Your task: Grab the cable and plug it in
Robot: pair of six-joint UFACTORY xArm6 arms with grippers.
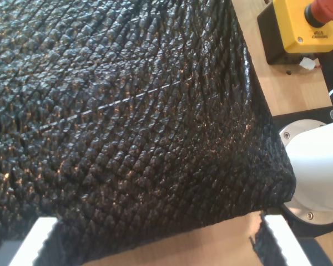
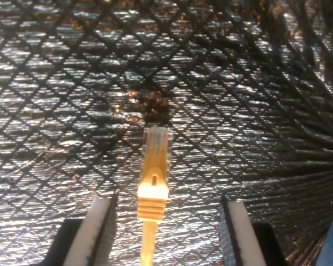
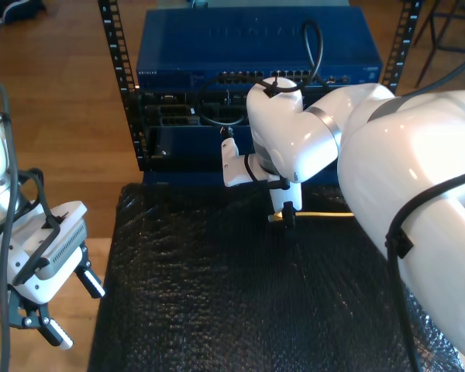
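Observation:
The cable [image 2: 153, 188] lies on the black textured mat [image 2: 55, 111]. It has a yellow boot and a small clear plug [image 2: 156, 141] at its tip. My second gripper [image 2: 166, 208] stands open around it, with one white finger [image 2: 97, 233] on each side and neither touching it. In the exterior view my second gripper [image 3: 287, 215] points down at the mat's far part, and the pale-yellow cable [image 3: 325, 214] runs off toward that view's right. My first gripper [image 3: 79, 311] hangs open and holds nothing beside the mat's edge at the exterior view's left, its fingers [image 1: 38, 239] over the mat's border.
A blue network switch [image 3: 256, 43] with a row of ports [image 3: 267, 77] sits in a rack behind the mat [image 3: 217, 310]. A yellow emergency-stop box [image 1: 308, 25] and a white arm base [image 1: 319, 166] stand on the wooden table [image 1: 291, 83] beside the mat [image 1: 127, 111].

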